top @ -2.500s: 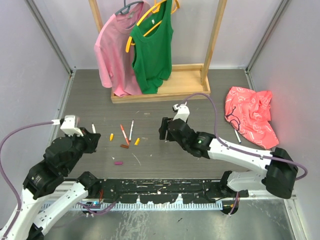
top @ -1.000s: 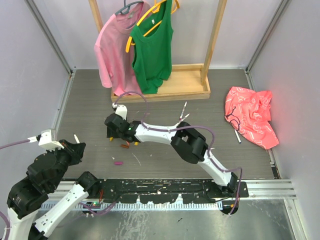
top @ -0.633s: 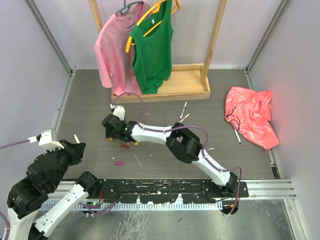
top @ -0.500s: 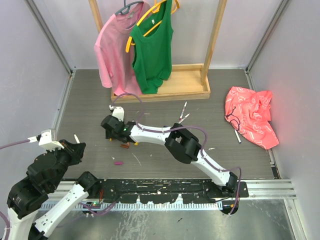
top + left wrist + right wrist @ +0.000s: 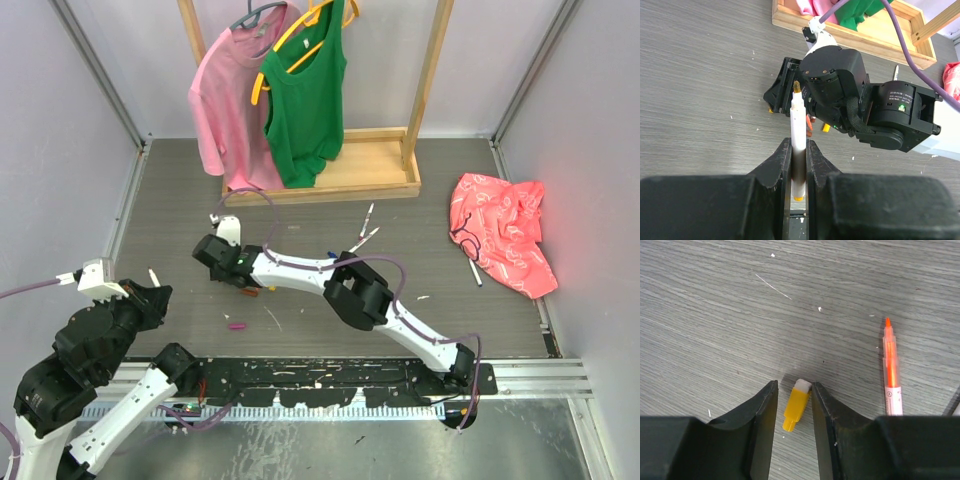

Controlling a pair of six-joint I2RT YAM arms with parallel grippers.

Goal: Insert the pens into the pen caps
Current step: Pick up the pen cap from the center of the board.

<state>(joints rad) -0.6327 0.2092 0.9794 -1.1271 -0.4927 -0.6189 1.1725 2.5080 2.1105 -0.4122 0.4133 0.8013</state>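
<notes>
A white-barrelled pen [image 5: 798, 125] with a yellow tip stands upright in my left gripper [image 5: 799, 146], which is shut on its barrel, raised at the near left [image 5: 150, 290]. My right gripper [image 5: 794, 390] reaches far left across the floor [image 5: 207, 255]. Its jaws straddle a yellow pen cap [image 5: 795, 405] lying flat. The right finger touches the cap's white end, and a gap shows on the left side. An orange-tipped pen [image 5: 892, 375] lies just right of that gripper. A magenta cap [image 5: 237, 325] lies nearer the arm bases. Two more pens [image 5: 366, 228] lie mid-floor.
A wooden rack base [image 5: 330, 182] with a pink shirt [image 5: 228, 95] and a green top [image 5: 305, 95] hanging above it stands at the back. A red cloth [image 5: 502, 232] lies at the right, with a pen [image 5: 474, 272] beside it. Grey walls close both sides.
The right arm has reached further left and its jaws have narrowed around the yellow cap. The left arm has shifted a little sideways with its pen.
</notes>
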